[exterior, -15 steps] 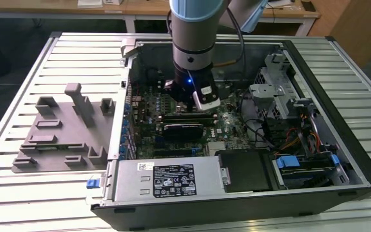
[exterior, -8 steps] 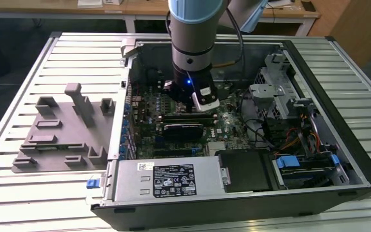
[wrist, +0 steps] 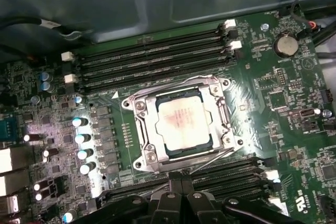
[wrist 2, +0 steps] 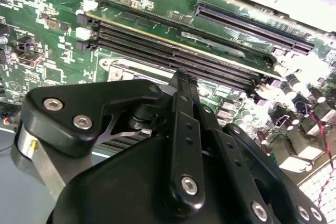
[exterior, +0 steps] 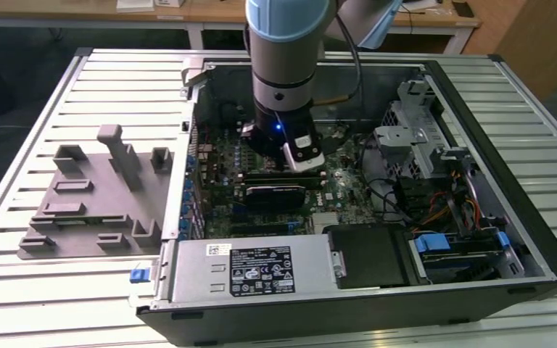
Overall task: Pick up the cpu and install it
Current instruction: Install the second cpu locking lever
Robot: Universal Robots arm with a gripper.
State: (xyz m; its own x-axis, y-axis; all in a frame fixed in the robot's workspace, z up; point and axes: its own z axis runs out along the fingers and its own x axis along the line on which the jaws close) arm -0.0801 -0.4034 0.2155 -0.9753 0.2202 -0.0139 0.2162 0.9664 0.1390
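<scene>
The cpu (wrist: 184, 125), a square chip with a pale metal top, lies flat inside the socket frame (wrist: 140, 129) on the green motherboard (wrist: 283, 103). The frame's thin metal lever (wrist: 212, 161) lies along the socket's edge. My gripper (wrist: 181, 183) hovers just off one side of the socket, fingers pressed together with nothing between them. In the second wrist view the shut gripper (wrist 2: 184, 77) points down over the memory slots (wrist 2: 173, 51). In the exterior view the arm reaches down into the open computer case (exterior: 472, 145), with the gripper (exterior: 303, 165) above the board.
A grey plastic fixture tray (exterior: 90, 196) lies on the slatted table at the exterior view's left. Inside the case are a power supply (exterior: 249, 268), drive bays (exterior: 458, 250), cables (exterior: 448, 210) and a black card (exterior: 276, 194) close under the gripper.
</scene>
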